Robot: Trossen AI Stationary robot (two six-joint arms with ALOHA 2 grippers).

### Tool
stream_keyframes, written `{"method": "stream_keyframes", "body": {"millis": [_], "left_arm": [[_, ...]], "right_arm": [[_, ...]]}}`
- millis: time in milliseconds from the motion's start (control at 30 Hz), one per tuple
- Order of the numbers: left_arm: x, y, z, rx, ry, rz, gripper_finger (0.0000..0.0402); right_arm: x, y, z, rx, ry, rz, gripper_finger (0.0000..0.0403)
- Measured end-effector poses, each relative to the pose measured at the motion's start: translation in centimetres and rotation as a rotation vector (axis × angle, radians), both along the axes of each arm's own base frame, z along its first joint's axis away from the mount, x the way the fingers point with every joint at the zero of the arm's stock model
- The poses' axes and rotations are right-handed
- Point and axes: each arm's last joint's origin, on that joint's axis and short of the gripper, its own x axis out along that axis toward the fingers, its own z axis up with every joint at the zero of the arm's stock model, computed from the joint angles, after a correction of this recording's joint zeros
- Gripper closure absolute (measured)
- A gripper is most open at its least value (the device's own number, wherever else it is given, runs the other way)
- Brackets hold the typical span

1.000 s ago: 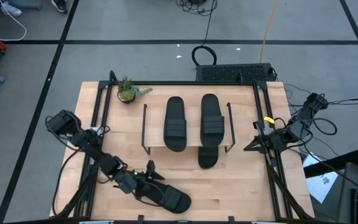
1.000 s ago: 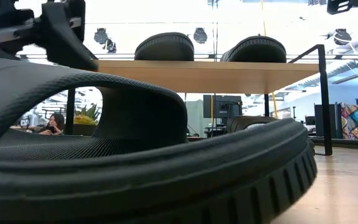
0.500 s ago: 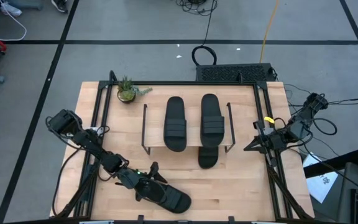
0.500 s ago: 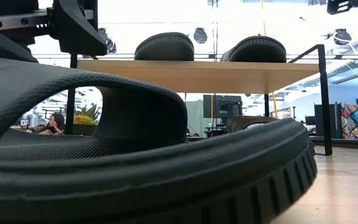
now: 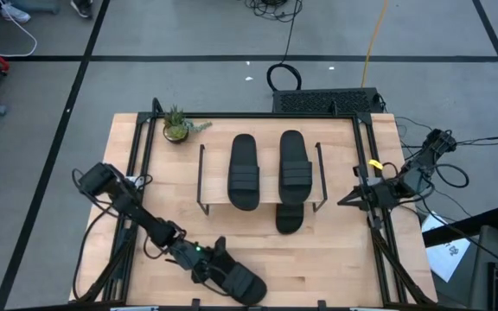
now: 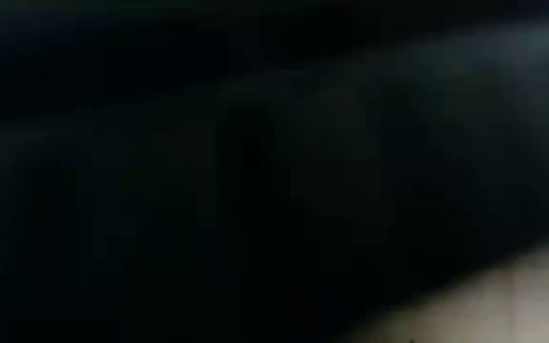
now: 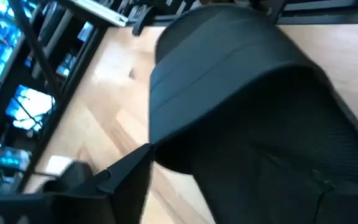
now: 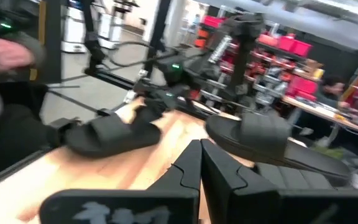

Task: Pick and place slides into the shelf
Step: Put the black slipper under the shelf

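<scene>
High view: the shelf (image 5: 202, 177) stood at the middle of the wooden table (image 5: 335, 250), with two slides lying side by side on its plank, the left-hand slide (image 5: 244, 170) and the right-hand slide (image 5: 294, 164). A third slide (image 5: 289, 217) lay on the table under the shelf's front edge, its near end sticking out. The fourth slide (image 5: 239, 281) lay at the table's front edge, left of centre. The left gripper (image 5: 207, 260) was down at that slide's rear end, with one finger visible beside the slide; whether it was clamped on the slide could not be told here. The right gripper (image 5: 345, 200) waited at the table's right edge, its fingers drawn together to a point. A small potted plant (image 5: 176, 125) stood near the back left corner.

Low view: the frame was almost wholly filled by a dark blurred mass; nothing could be identified.

Left wrist view: the fourth slide (image 7: 253, 118) filled most of the frame, strap arched over the textured footbed, resting on the table. One dark finger (image 7: 114, 177) ran alongside the slide's edge; the other was hidden.

Right wrist view: the right gripper (image 8: 199, 163) had its fingers pressed together, empty. Across the table the fourth slide (image 8: 114, 134) lay with the left arm's gripper (image 8: 143, 107) at it.
</scene>
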Motion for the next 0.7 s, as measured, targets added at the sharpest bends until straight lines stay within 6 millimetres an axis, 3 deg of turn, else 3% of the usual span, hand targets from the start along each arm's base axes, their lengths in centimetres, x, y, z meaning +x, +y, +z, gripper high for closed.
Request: {"method": "stream_keyframes", "body": {"millis": [300, 700], "left_arm": [[0.1, -0.5, 1.3, 0.092, -0.062, 0.002, 0.0133], [0.9, -1.2, 2.2, 0.191, -0.056, -0.154, 0.0133]], "right_arm": [[0.0, 0.0, 0.0, 0.0, -0.001, -0.016, 0.0403], [0.0, -0.1, 0.0, 0.021, 0.005, -0.018, 0.0403]]}}
